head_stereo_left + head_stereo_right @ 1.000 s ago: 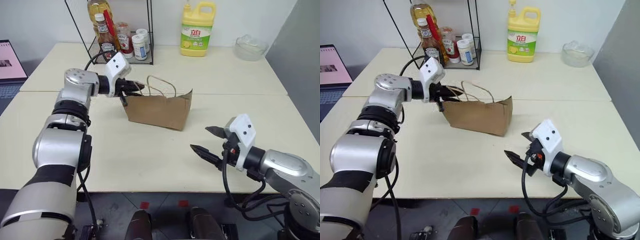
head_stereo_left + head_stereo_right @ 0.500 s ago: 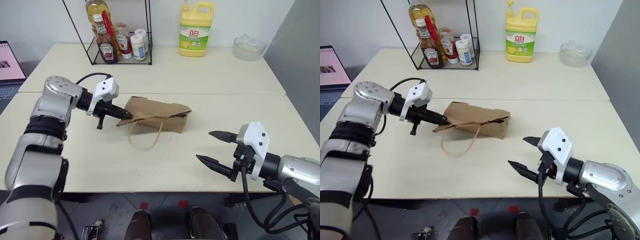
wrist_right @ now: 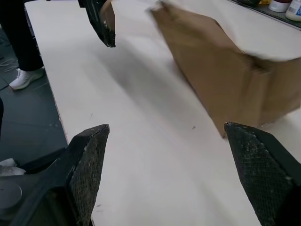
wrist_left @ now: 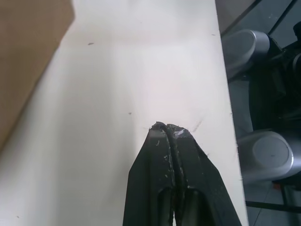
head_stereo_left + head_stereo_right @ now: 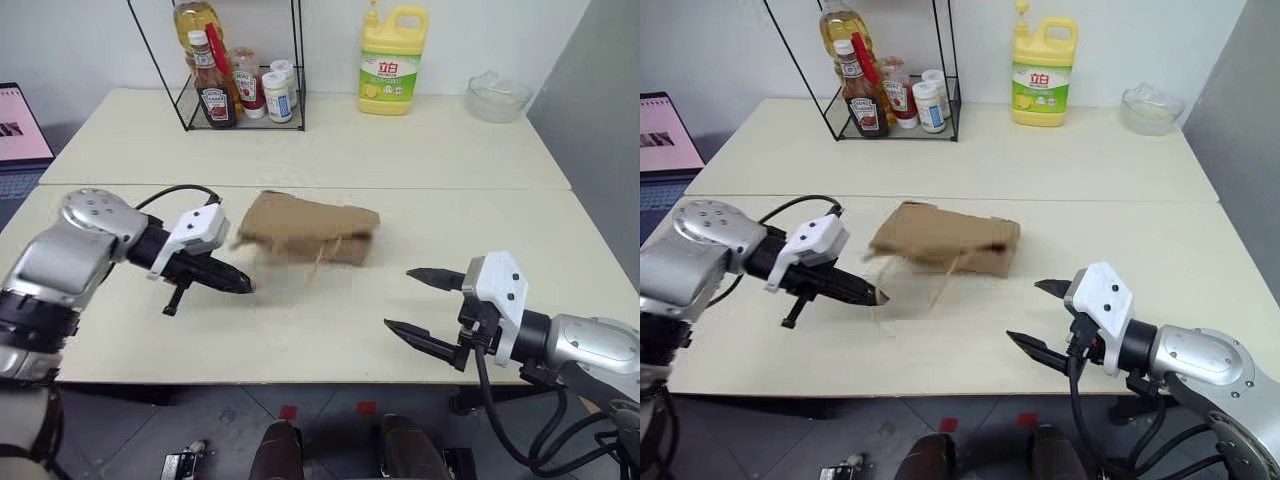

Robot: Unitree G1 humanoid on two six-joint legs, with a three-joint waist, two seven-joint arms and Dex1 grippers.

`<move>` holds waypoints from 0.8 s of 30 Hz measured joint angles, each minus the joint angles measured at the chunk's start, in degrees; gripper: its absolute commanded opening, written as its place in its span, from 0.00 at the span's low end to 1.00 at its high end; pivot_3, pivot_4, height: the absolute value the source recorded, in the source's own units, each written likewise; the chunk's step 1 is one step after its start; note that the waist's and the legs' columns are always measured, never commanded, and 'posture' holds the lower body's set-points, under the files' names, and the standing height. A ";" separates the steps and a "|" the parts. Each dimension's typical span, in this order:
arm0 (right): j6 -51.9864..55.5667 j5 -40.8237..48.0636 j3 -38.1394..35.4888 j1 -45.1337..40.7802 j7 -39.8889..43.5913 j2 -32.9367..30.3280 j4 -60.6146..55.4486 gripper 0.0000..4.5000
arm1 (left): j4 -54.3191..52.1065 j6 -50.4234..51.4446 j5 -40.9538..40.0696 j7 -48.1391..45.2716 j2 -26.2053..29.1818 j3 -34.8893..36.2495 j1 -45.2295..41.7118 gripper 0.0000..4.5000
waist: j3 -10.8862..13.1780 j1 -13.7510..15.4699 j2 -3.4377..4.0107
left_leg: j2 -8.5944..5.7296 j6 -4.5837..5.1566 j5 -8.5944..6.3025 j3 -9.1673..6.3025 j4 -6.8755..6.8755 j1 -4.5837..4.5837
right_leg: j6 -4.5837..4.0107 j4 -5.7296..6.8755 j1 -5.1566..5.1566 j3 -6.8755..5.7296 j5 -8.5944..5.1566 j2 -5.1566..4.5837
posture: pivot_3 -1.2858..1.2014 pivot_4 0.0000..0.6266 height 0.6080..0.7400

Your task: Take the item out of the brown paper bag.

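Creased tan kraft paper bag: lying tipped on cream table, bottle hidden from sight, presumably inside. Left gripper: pinched shut, empty, beside bag. Right gripper: spread wide, empty. Step: exposing contents. Next: reach bag mouth.

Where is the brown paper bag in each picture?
Left eye view: the brown paper bag lies on its side mid-table, past the left gripper.
Right eye view: mid-table again, ahead of both arms.
Left wrist view: its brown side fills one corner.
Right wrist view: the bag lies beyond the open right gripper.
Shared landmark: the table that the bag lies on.
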 measured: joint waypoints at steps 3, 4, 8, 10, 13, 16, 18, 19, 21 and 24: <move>-0.64 0.34 1.24 -0.47 -0.02 -0.23 0.71 0.92 | -2.28 1.61 -0.27 0.17 0.29 1.43 2.54 0.01 | 0.00 0.02 0.00 | 0.00 0.02 0.01 0.00 0.01 0.01 | 0.00 0.03 0.00 0.00 0.00 0.00 | 0.52 0.24 1.00; -0.90 0.35 1.53 -0.64 -0.02 -0.29 0.83 0.92 | -2.60 2.12 -0.27 0.33 0.29 1.86 2.89 0.01 | 0.00 0.05 0.00 | 0.00 0.02 0.01 0.00 0.01 0.01 | 0.00 0.04 0.00 0.00 0.00 0.00 | 0.52 0.24 1.00; -1.85 0.41 1.61 -0.99 -0.02 -0.75 1.59 0.92 | -3.34 6.09 -2.09 2.43 -0.78 4.58 1.95 0.01 | -0.02 0.20 -0.03 | -0.01 0.03 0.01 0.00 0.02 0.01 | 0.00 0.04 0.00 -0.01 0.00 0.00 | 0.52 0.24 1.00; -2.16 0.41 1.81 -0.77 -0.03 -1.06 1.91 0.92 | -1.15 10.60 -4.39 5.27 -4.46 6.42 -2.94 0.01 | -0.02 0.79 -0.08 | -0.01 0.05 0.03 -0.02 0.06 0.00 | 0.01 0.08 0.01 -0.04 0.00 0.00 | 0.52 0.24 1.00; -2.46 0.55 2.62 -0.55 -0.21 -1.15 1.99 0.92 | 6.80 13.07 -4.36 12.72 -9.25 10.29 -13.40 0.01 | -0.08 1.13 -0.21 | -0.05 0.08 0.04 -0.04 0.11 0.03 | 0.01 0.12 0.04 -0.02 0.00 0.01 | 0.52 0.24 1.00; -2.85 0.77 3.17 -0.39 -0.75 -1.20 2.07 0.92 | 18.99 5.51 1.13 20.64 -14.46 11.35 -21.36 0.01 | -0.09 1.13 -0.20 | -0.06 0.08 0.04 -0.03 0.09 0.13 | 0.00 0.12 0.08 -0.01 0.00 0.00 | 0.52 0.24 1.00; -3.20 0.79 3.67 -0.45 -1.37 -1.20 2.09 0.92 | 28.82 -1.91 6.07 25.96 -17.89 10.94 -24.93 0.01 | -0.09 1.13 -0.20 | -0.06 0.08 0.04 -0.03 0.10 0.13 | 0.00 0.12 0.08 -0.01 0.00 0.00 | 0.52 0.24 1.00; -3.30 0.81 3.80 -0.64 -1.56 -1.19 2.10 0.92 | 33.50 -5.24 8.26 28.42 -19.27 10.52 -26.61 0.01 | -0.08 1.14 -0.21 | -0.06 0.08 0.05 -0.04 0.10 0.13 | 0.00 0.12 0.07 -0.02 0.00 0.01 | 0.52 0.24 1.00; -3.42 0.80 4.07 -1.28 -2.25 -1.19 2.16 0.92 | 44.50 -13.62 13.77 34.71 -21.82 9.05 -30.36 0.01 | -0.09 1.07 -0.22 | -0.07 0.09 0.04 -0.03 0.09 0.12 | 0.00 0.11 0.07 0.00 0.00 0.01 | 0.52 0.24 1.00; -3.43 0.83 4.77 -2.33 -3.22 -1.18 2.47 0.92 | 57.94 -23.88 20.72 43.27 -25.00 7.09 -34.56 0.01 | -0.09 1.03 -0.22 | -0.08 0.09 0.04 -0.03 0.06 0.10 | 0.00 0.08 0.06 0.00 0.00 0.00 | 0.52 0.24 1.00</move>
